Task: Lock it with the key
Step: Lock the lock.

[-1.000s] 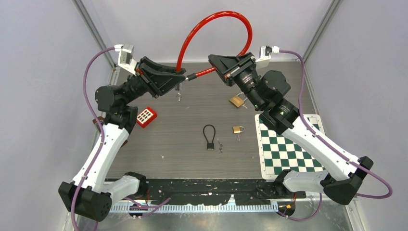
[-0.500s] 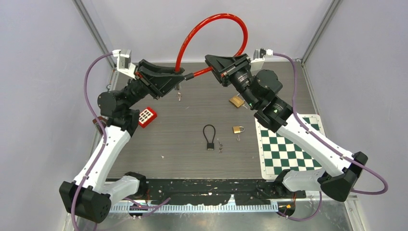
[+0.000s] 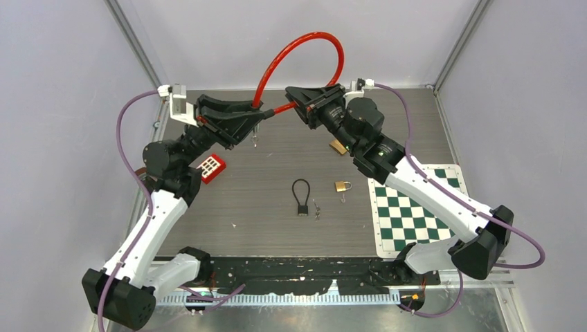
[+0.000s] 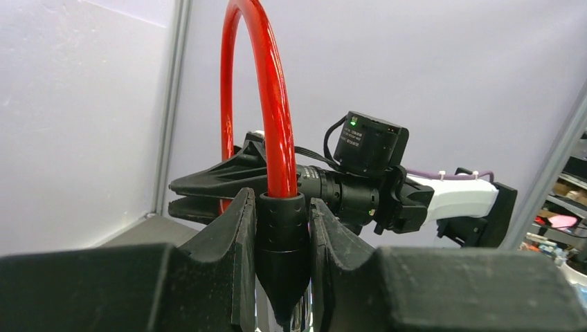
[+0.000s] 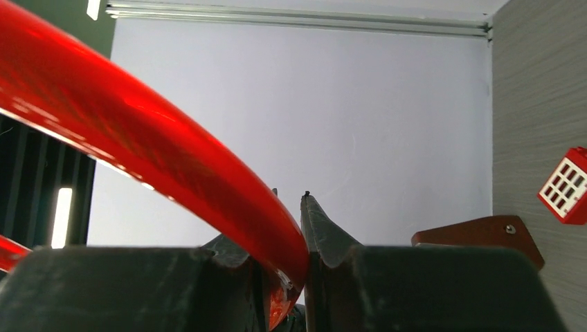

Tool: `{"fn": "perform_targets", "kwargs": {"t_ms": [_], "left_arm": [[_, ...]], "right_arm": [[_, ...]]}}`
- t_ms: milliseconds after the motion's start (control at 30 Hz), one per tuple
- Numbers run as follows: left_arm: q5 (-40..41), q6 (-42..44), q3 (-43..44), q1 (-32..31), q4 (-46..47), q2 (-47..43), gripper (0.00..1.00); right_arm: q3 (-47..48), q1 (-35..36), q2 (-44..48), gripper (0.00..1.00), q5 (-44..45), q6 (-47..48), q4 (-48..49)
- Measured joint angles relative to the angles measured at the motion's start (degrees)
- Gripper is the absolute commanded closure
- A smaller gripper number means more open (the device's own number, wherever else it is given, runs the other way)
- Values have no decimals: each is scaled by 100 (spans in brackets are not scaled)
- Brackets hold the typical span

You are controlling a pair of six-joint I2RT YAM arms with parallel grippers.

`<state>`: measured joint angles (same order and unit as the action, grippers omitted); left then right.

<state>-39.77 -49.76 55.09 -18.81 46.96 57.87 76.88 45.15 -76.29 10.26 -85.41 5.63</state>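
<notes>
Cable lock (image 4: 271, 104), the red one, was up in the air over the far side of the table (image 3: 263, 180), arched btw both arms. L gripper (image 4: 282, 214) was clamped on the black end piece (image 4: 280, 263), pinched from both sides. Smth small and shiny (image 3: 255, 138) dangled under it, prob the key but too tiny to be sure. R gripper (image 5: 294, 214) was squeezed tight on the red cable near its other end. The two ends sat close together, nearly facing each other.

Imo the step in hand was mating the ends. To do it well:
- hold the L side dead steady
- line the R end up straight w/ the hole
- push along the axis w/ no twisting, b/c that cable looked springy and would prob kick sideways
- seat the end fully first, since turning the key would need one gripper freed

Writing:
- red block (image 3: 211, 166) w/ a white grid had no text I could see
- brass padlock (image 3: 342, 185) on the table was too small to read any brand
- camera box (image 4: 365, 142) on the R wrist had white print, not legible
- checkered mat (image 3: 415, 214) was plain
</notes>
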Motion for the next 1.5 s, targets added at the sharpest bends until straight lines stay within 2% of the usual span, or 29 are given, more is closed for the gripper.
{"fn": "perform_targets", "kwargs": {"t_ms": [200, 433, 700, 900, 1167, 1400, 1500], "left_arm": [[229, 420, -306, -13, 0, -120, 100], [1113, 1270, -739, -101, -459, -538, 100], [1792, 1622, -750, -232, -807, -568, 100], [1735, 1687, -691, -247, -651, -385, 100], [1099, 1445, -656, -278, -173, -173, 100], [1182, 1617, -632, -284, -507, -262, 100], [1272, 1766, -446, -295, -933, -278, 100]], "right_arm": [[0, -9, -96, 95, -7, -118, -129], [-188, -15, -94, 95, -74, -133, 232], [-210, 0, -111, 95, -114, -7, 247], [184, -76, -404, 95, -125, 179, 111], [219, -144, -490, 95, -378, 153, 35], [219, -214, -490, 95, -678, 107, 90], [210, -216, -498, 95, -752, -22, 146]]}}
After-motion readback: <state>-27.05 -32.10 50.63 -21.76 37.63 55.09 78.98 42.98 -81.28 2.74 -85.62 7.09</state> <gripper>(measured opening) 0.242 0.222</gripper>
